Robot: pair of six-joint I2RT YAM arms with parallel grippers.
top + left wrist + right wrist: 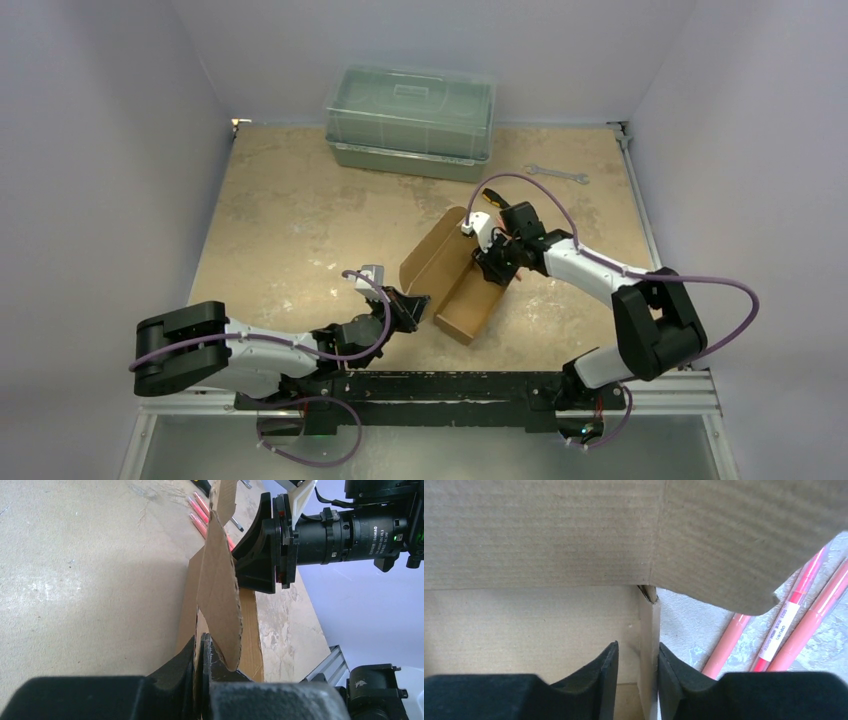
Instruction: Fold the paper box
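The box [440,260] sits half-folded in front of the bin [410,120], left gripper [408,308] pinching its near flap [220,595], right gripper [638,652] parted loosely around a wall [649,630]. That slack hold may let the wall spring flat.

- paper box [455,285] sits about mid-worktop [290,220], one panel standing up on its left side
- lidded plastic container [410,122] well behind it at the far edge, wrench [557,175] off to the container's right
- pens [784,625] lie on the worktop just beside the box
- left gripper [418,306] at the box's near-left corner
- right gripper [490,262] on its far-right side, fingers [599,675] either side of a box wall
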